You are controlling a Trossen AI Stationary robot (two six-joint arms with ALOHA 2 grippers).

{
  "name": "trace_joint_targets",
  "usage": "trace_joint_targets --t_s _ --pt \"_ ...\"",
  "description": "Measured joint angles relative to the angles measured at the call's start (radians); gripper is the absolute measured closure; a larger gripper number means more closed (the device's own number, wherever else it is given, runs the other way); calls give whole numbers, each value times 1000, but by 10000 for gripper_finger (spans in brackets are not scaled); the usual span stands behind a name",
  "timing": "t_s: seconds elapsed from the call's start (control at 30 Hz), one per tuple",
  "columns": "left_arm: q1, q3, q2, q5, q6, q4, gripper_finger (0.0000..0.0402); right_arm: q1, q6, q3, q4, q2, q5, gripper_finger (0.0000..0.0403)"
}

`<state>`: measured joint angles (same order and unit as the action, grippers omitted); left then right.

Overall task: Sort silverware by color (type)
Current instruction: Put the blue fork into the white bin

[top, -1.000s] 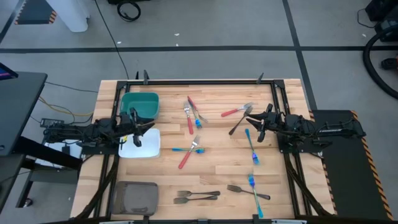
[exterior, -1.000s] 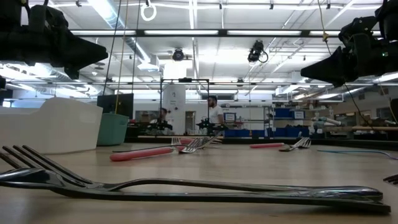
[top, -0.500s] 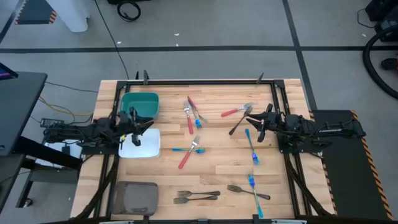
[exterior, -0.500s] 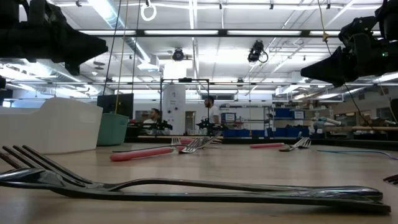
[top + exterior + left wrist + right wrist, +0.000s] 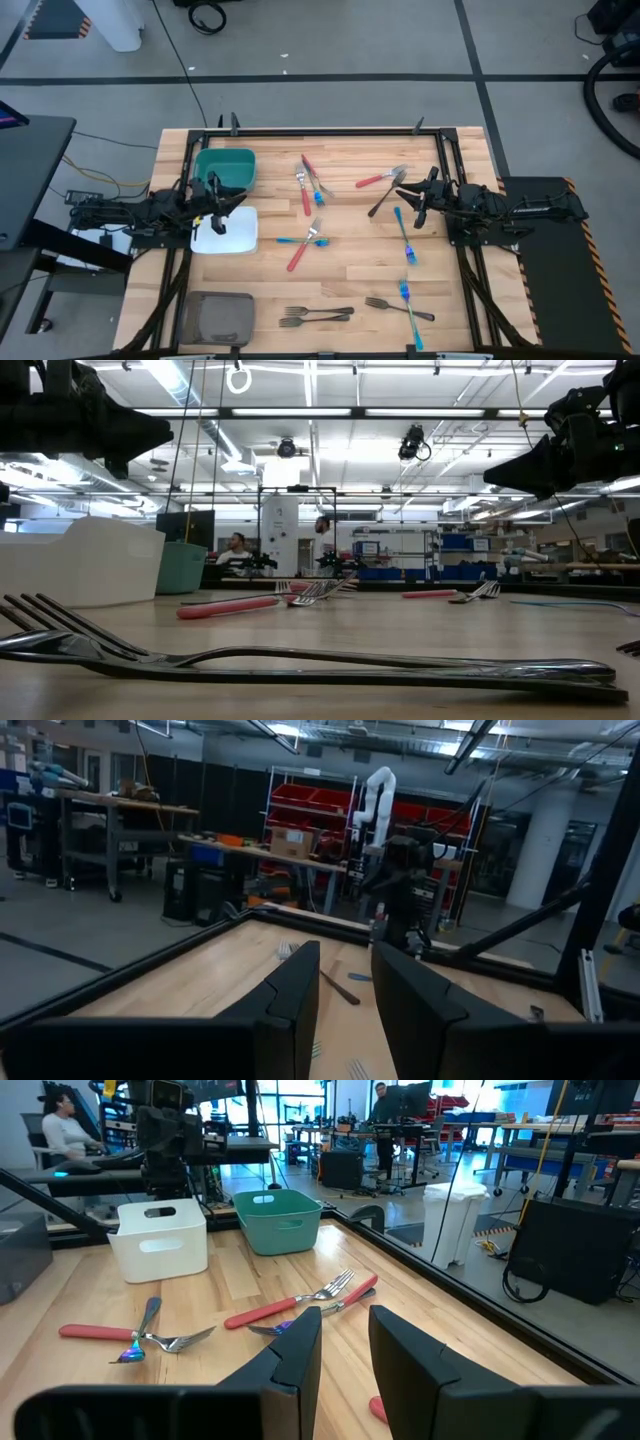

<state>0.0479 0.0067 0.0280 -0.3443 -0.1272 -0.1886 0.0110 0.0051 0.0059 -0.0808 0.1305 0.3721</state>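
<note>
The silverware lies scattered flat on the wooden table. Two red forks [image 5: 305, 186] and a red-handled piece [image 5: 376, 180] are near the far side. A dark fork [image 5: 384, 198] and a blue fork [image 5: 404, 236] lie by my right gripper. A blue and a red piece cross at the centre [image 5: 301, 246]. Dark forks [image 5: 316, 315] and another blue fork [image 5: 410, 312] are near the near edge. My left gripper [image 5: 228, 205] [image 5: 345, 1000] hovers open over the white bin [image 5: 238, 236]. My right gripper [image 5: 408, 202] [image 5: 345, 1350] hovers open above the table's right part.
A green bin [image 5: 226, 166] stands just beyond the white one, and a grey bin [image 5: 218, 318] sits at the near left corner. A dark frame [image 5: 320, 131] runs along the far edge. People stand in the room beyond the table [image 5: 325, 540].
My left gripper has risen a little over the white bin. The silverware has not moved, and my right gripper has kept still.
</note>
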Motion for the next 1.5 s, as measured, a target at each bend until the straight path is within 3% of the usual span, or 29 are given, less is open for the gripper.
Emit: trace_joint_targets --t_s 1.5 --pt "0 0 5 -2 20 -26 296 0 0 0 0 0 0 307"
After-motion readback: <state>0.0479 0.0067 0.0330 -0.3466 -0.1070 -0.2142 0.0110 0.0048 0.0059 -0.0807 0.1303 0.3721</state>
